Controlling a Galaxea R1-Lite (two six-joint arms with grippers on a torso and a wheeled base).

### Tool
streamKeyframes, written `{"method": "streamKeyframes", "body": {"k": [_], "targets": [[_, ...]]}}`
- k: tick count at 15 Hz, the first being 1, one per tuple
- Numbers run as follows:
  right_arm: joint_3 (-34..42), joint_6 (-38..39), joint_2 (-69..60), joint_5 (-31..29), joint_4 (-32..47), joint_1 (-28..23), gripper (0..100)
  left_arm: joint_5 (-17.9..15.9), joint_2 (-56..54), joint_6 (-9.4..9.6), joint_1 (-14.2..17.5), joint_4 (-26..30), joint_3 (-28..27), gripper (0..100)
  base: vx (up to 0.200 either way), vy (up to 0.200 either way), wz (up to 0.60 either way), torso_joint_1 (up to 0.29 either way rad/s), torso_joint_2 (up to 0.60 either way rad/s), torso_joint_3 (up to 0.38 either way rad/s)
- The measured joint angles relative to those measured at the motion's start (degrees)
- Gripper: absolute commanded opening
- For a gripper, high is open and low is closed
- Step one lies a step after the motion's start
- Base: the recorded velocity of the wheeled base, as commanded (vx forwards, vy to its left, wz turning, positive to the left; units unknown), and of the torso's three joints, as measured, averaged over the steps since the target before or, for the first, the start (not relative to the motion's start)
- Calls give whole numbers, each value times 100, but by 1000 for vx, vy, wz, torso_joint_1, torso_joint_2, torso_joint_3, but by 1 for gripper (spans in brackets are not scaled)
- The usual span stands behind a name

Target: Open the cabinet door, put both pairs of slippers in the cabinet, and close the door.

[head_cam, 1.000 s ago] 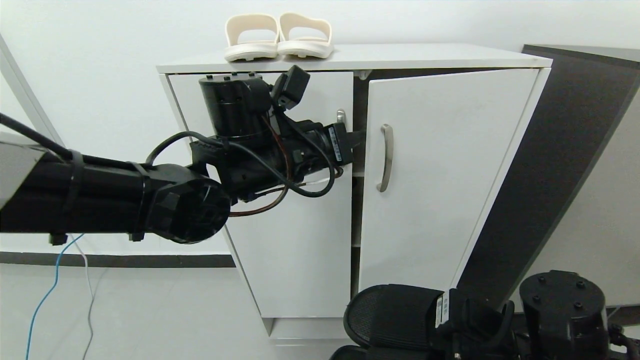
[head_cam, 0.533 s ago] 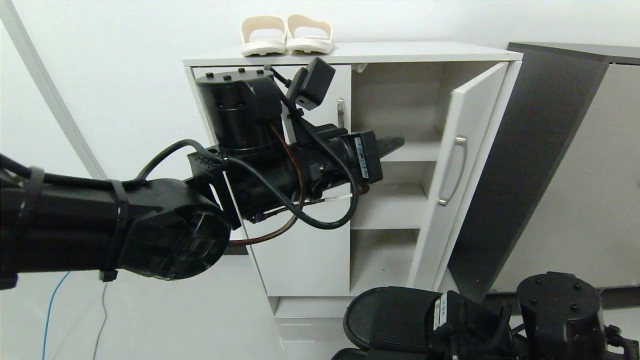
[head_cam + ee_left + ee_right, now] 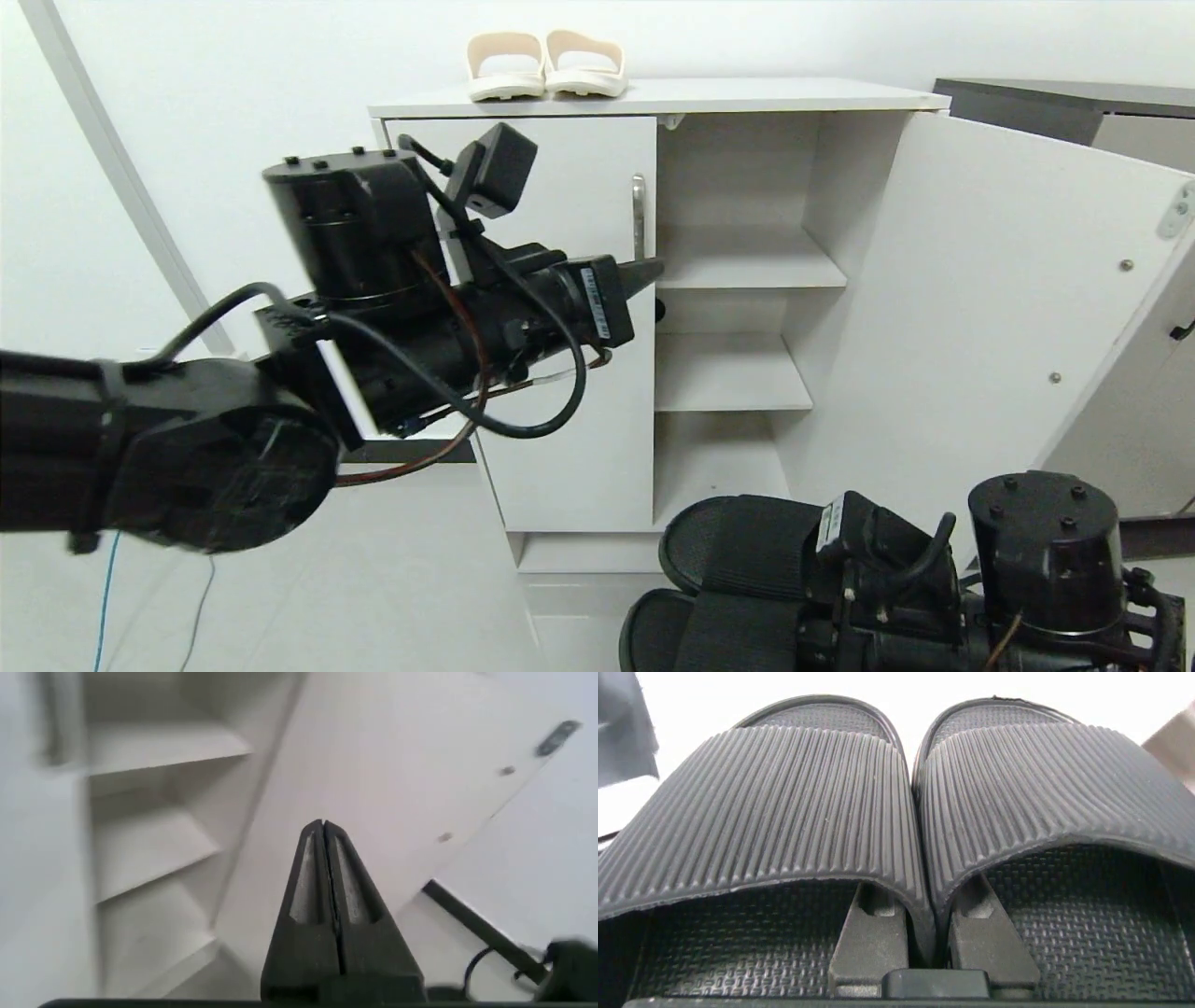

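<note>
Left jaws: pressed flat together with nothing between them. We see them level with the upper shelf (image 3: pixel 747 273), just in front of the free edge of the left door (image 3: pixel 569 392).
Right jaws: clamped on the black slippers (image 3: pixel 738 560), one finger (image 3: pixel 868 943) inside each shoe under its strap, pinching the two inner walls together.
Change: a second ago the right door (image 3: pixel 980 308) is barely ajar with the left jaws' tip in the gap, and half a second ago it is halfway. Now it stands swung wide, its inner face towards us. The left jaws have drawn back from the opening towards the left door. The whole view has shifted too, so we do not read the cabinet's (image 3: pixel 747 93) drift as its own motion.
Meaning: we judge the opening step done. Loading the black pair comes next, then the beige pair, then closing.
Black slippers: held low before the cabinet's foot, side by side and touching, with broad ribbed straps and textured footbeds, rounded far ends towards the opening.
Beige slippers (image 3: pixel 546 65): side by side on the cabinet's top, above the shut left door.
Opening: two shelves and a bottom bay lie in reach.
</note>
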Motion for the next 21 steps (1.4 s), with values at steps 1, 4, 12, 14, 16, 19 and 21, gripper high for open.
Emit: {"method": "streamKeyframes", "body": {"k": [1,4,12,14,16,19,21], "targets": [[-41,4,24,2,-5,-116,0,106,-347,95,35,-2,386,0,0,0,0,0,0,0],[-83,4,79,2,-40,-201,0,482,-1604,257,140,213,1462,0,0,0,0,0,0,0],[-77,6,179,-15,-189,-227,0,1679,-5410,591,1202,3635,3071,0,0,0,0,0,0,0],[-55,11,174,-11,-191,-236,0,1907,-6175,963,1941,4155,3625,0,0,0,0,0,0,0],[-44,13,174,-4,-194,-226,0,2127,-6783,1143,2572,4267,4172,0,0,0,0,0,0,0],[11,-2,168,-6,-194,-223,0,2191,-7580,1264,3134,4264,4756,0,0,0,0,0,0,0],[22,-2,163,-12,-191,-223,0,2174,-8255,1348,3429,4270,5136,0,0,0,0,0,0,0]]}}
